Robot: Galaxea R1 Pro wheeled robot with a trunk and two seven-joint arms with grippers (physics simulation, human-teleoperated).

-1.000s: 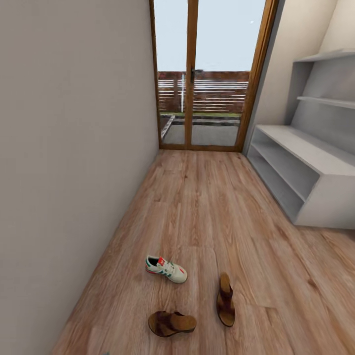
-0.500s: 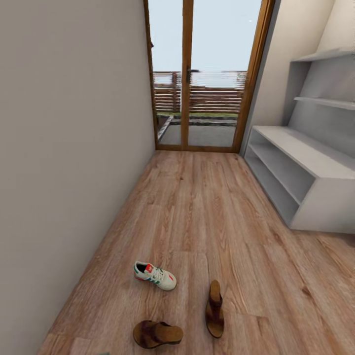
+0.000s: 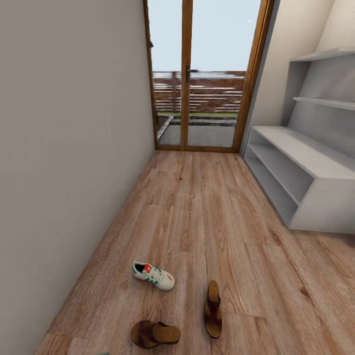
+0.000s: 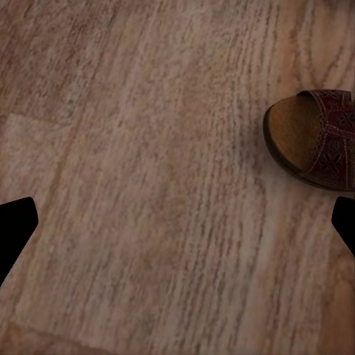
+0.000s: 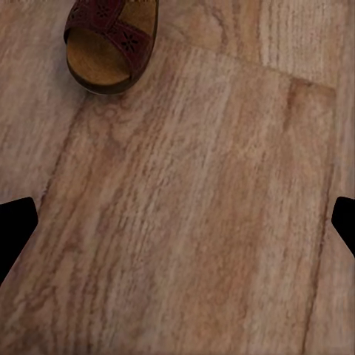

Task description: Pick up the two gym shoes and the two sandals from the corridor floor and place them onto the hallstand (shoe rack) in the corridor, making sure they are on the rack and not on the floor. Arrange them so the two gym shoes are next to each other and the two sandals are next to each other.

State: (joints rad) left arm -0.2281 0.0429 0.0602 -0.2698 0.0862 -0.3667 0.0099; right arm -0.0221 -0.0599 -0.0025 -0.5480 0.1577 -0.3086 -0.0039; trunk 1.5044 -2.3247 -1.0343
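Observation:
One cream-white gym shoe with green stripes lies on the wood-plank corridor floor near the left wall. The second gym shoe is out of view. Two dark brown sandals rest closer to me, one sandal lying crosswise and the other sandal pointing toward me. The pale grey hallstand stands along the right wall, its shelves bare. My left gripper hangs open above the floor beside a sandal's toe end. My right gripper is open too, with a sandal ahead of it.
A plain wall runs along the left side. A glazed door with a wooden frame closes the corridor's far end. Bare floor stretches between the shoes and the hallstand.
The whole head view has shifted, so the camera moved; the shoes and sandals now sit a little lower and further left in the picture. They have not moved on the floor.

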